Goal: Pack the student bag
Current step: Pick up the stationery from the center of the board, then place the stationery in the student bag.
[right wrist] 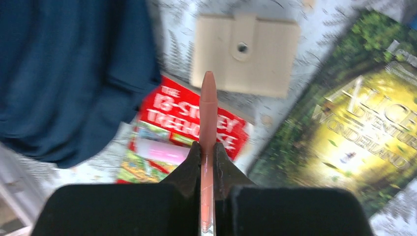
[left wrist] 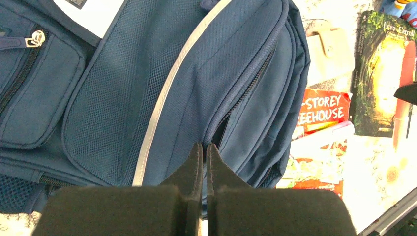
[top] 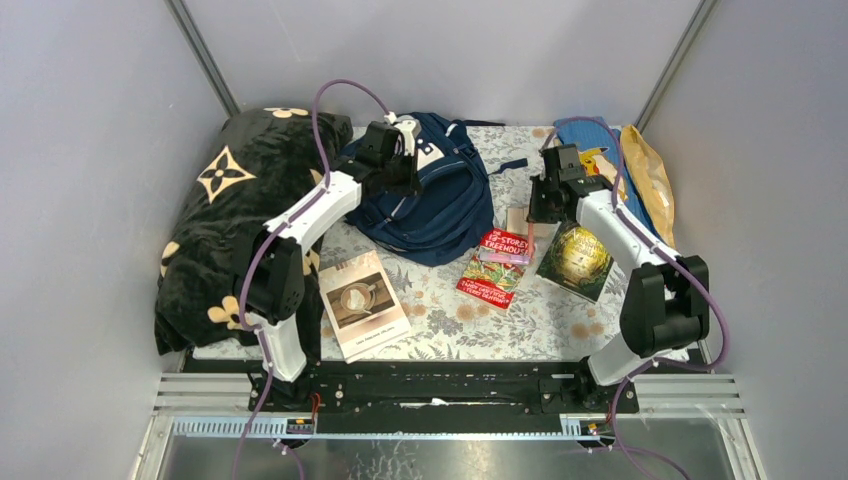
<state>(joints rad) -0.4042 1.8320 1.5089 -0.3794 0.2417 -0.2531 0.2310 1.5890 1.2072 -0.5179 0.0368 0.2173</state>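
The student bag (top: 440,205) is navy with pale stripes and lies at the back middle of the table. It fills the left wrist view (left wrist: 147,73), where a zipper opening gapes. My left gripper (top: 400,150) is over the bag's top. Its jaws (left wrist: 204,147) are shut, with a thin strip of blue bag fabric between them beside the zipper opening. My right gripper (top: 543,205) hovers right of the bag. It (right wrist: 207,147) is shut on a salmon-pink pen (right wrist: 208,98) that points forward, above a tan wallet (right wrist: 245,54).
A red Treehouse book (top: 493,268) with a pink case (right wrist: 162,150) on it lies right of the bag, beside a green Alice book (top: 577,260). A pale book (top: 362,303) is at front left. A black flowered blanket (top: 230,215), a blue cartoon cloth (top: 590,150) and a yellow packet (top: 650,180) flank the table.
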